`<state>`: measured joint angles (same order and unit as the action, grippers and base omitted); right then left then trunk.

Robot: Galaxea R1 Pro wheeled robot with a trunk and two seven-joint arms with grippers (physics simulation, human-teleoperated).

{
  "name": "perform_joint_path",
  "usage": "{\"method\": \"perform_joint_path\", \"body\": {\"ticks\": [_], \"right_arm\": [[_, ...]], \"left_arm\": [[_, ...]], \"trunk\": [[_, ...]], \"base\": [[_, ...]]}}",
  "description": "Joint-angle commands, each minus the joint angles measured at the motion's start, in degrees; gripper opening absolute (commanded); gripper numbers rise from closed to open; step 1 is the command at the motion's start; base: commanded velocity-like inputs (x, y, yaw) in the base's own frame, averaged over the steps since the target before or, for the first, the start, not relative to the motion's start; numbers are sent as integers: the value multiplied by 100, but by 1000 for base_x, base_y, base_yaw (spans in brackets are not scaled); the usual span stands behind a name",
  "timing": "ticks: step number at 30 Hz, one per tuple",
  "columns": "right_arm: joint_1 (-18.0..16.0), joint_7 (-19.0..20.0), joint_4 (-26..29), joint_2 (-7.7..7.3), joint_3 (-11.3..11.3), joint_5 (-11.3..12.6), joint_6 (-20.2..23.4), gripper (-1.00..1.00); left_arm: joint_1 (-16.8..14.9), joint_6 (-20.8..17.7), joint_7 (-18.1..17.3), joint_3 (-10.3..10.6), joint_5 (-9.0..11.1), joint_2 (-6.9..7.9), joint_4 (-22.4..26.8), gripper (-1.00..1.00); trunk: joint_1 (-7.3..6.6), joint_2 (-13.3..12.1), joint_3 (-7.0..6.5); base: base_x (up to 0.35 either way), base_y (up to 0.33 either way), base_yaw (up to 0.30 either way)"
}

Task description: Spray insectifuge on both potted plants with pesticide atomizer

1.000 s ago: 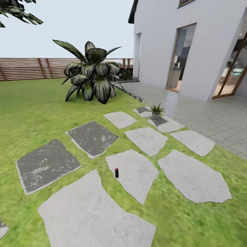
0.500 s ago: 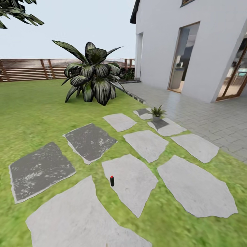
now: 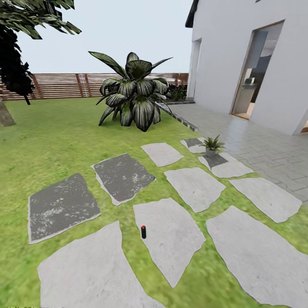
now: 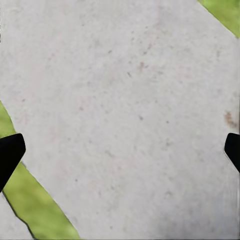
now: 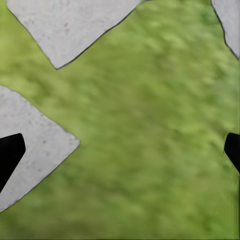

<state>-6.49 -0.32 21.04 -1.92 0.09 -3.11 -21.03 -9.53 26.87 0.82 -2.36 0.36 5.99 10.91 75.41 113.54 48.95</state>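
Head view: wide green garden (image 3: 51,141) lawn, white house wall (image 3: 239,64) at 2 o'clock, brown slatted fence (image 3: 60,85) along the back, big dark bush (image 3: 134,96) at 12 o'clock. Flat grey and white stepping stones (image 3: 171,235) spread across the near grass. One potted plant (image 3: 211,145) on a stone at 2 o'clock, well apart from the small dark sprayer, red-capped, the pesticide atomizer (image 3: 143,232), upright on the near stone's edge at 6 o'clock. Left wrist view: left hand (image 4: 120,150) spread wide, black tips at both frame edges, pointing down over pale stone. Right wrist view: right hand (image 5: 120,150) likewise spread, above grass between stones. Against half a second ago: whole scene shifted rightward, dark tree (image 3: 17,51) now at 10 o'clock — camera turn, not object motion.
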Motion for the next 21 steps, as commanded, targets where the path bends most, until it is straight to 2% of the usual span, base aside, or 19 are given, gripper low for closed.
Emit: {"method": "perform_joint_path", "body": {"ticks": [1,21], "right_arm": [[-2,-3,-3,-1,0,-32,-15,100],[-2,-3,-3,-1,8,-32,-15,100]], "left_arm": [[-5,20,-3,-18,2,-1,-7,100],[-5,20,-3,-15,3,-1,-1,100]], "trunk": [[1,2,5],[1,2,89]], "base": [[167,-250,279],[167,-249,257]]}}
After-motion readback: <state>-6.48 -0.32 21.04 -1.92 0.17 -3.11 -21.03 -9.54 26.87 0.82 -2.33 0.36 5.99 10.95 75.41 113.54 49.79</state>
